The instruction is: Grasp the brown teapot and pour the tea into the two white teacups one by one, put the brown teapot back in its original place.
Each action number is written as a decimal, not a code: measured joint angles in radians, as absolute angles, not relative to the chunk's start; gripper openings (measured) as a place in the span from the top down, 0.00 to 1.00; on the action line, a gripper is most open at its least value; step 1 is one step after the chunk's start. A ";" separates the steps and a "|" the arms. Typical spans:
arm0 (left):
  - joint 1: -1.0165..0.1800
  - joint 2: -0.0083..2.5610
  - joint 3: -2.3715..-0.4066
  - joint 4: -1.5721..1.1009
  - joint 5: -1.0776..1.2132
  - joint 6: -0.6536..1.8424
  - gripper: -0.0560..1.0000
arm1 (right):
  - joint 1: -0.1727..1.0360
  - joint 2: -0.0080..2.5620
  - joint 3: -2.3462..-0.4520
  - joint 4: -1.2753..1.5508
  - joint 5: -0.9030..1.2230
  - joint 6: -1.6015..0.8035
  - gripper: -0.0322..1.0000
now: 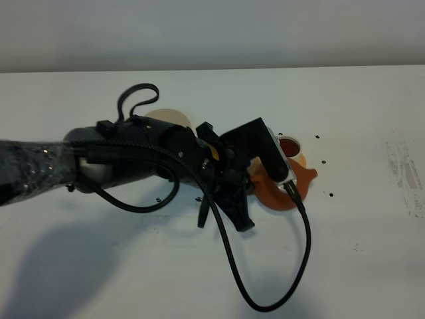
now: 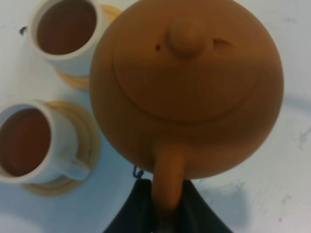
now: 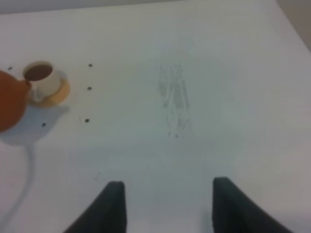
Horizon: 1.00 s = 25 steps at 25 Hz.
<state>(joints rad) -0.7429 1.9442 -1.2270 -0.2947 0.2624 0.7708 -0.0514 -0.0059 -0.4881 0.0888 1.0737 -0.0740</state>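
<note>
The teapot point(image 2: 187, 87) fills the centre and upper right of the left wrist view, seen from above, its knobbed lid on and its loop handle point(image 2: 167, 182) running down into the left gripper point(image 2: 165, 213). The two dark fingers point(image 2: 138, 208) sit on either side of the handle, clamped on it. In the high view the pot point(image 1: 282, 189) shows only as a reddish-brown patch right of centre, mostly covered by the left arm point(image 1: 133, 156) and its wrist camera point(image 1: 262, 149); whether it touches the table cannot be told.

At the left edge of the wrist view stand the two cups, one at the upper left point(image 2: 65, 34) and one at the lower left point(image 2: 29, 141), both holding brown tea and each on an orange saucer point(image 2: 80, 145). They are just beside the pot. In the high view only one cup point(image 1: 289, 145) shows, just above the pot's spout.

The cream saucer point(image 1: 174, 118) peeks out behind the arm, above and left of centre in the high view, apart from the pot.

The right gripper point(image 3: 167, 204) hangs over bare white table point(image 3: 204, 97), well apart from the pot point(image 3: 10, 102) and cup point(image 3: 40, 76) at the left edge of its view. Its two dark fingers point(image 3: 112, 204) show a gap between them and hold nothing.
</note>
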 joint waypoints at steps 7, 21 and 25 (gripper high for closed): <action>-0.758 2.009 -1.227 -0.300 0.283 0.765 0.87 | -0.051 -0.006 -0.488 0.089 1.074 -0.074 0.55; -0.748 1.935 -1.226 -0.302 0.306 0.750 0.87 | -0.051 -0.006 -0.488 0.089 1.074 -0.074 0.55; -0.688 1.884 -1.226 -0.273 0.318 0.716 0.87 | -0.051 -0.006 -0.488 0.089 1.074 -0.074 0.55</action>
<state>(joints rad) -0.6885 1.8836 -1.2262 -0.2730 0.3177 0.7165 -0.0514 -0.0059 -0.4881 0.0888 1.0737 -0.0740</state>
